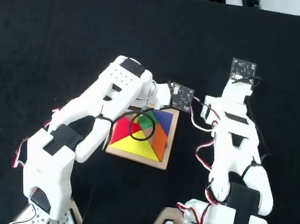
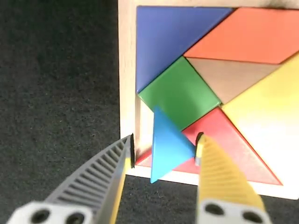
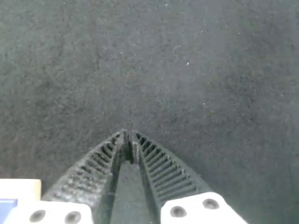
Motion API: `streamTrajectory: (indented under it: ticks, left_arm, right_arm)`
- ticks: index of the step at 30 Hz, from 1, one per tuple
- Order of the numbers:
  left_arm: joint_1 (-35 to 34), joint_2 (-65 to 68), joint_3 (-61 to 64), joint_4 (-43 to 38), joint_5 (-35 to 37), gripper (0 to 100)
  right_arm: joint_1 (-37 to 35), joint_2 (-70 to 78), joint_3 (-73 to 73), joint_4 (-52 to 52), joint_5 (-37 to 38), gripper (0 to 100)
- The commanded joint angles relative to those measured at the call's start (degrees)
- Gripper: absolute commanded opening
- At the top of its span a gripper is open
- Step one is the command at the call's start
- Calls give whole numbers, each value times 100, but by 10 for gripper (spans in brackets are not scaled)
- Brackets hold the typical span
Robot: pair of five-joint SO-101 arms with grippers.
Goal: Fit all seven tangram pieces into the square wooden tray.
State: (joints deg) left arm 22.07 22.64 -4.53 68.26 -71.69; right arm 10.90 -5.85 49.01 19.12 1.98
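Your square wooden tray [image 2: 126, 70] sits near the middle of the desk [image 1: 67, 24], a little toward its near edge, with black cloth open on every side. Six pieces lie flat and edge to edge inside it: the dark blue triangle [image 2: 173, 42], the orange parallelogram [image 2: 252, 35], the tan triangle [image 2: 233, 79], the green square [image 2: 180, 95], the red triangle [image 2: 229, 144] and the yellow triangle [image 2: 266, 121]. The light blue triangle [image 2: 169, 149] is not seated. It lies askew over the green square's corner and the red triangle, and one tip juts past the tray's rim above the cloth. A sliver of bare tray floor shows along that rim beside the green square. Your left claw [image 2: 164, 147] straddles this piece with its jaws partly apart. One finger [image 2: 210, 163] meets the triangle's square corner, while the other finger [image 2: 112, 172] stands off its long edge with a dark gap between, so it is not clamped. From above, your left arm [image 1: 101, 105] crosses the tray's far left corner. Your right claw [image 3: 127, 144] is pressed closed, tips meeting with nothing between them, low over bare cloth. Your right arm [image 1: 237, 145] stands near the tray's right edge without touching it, and open cloth runs on to the desk's far and right edges.
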Motion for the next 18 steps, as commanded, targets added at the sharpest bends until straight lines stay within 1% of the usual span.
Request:
streamTrajectory:
  ticks: [1,4,7,9,15,18]
  left_arm:
    - [13,-352,-48,-70,-62,232]
    - [-66,-352,13,-387,-62,232]
    - [-224,-343,215,-888,-62,232]
    - [-242,-352,365,-1029,-62,232]
    - [-268,-422,409,-993,-53,232]
    - [-347,-501,154,-510,273,229]
  right_arm:
    - [97,-84,-330,-70,-53,11]
    - [-18,-84,-330,-70,-53,11]
    - [-35,-84,-321,-70,-53,11]
    - [-44,-84,-321,-70,-53,11]
    - [-44,-84,-321,-70,-53,11]
    - [-26,-84,-330,-70,-53,11]
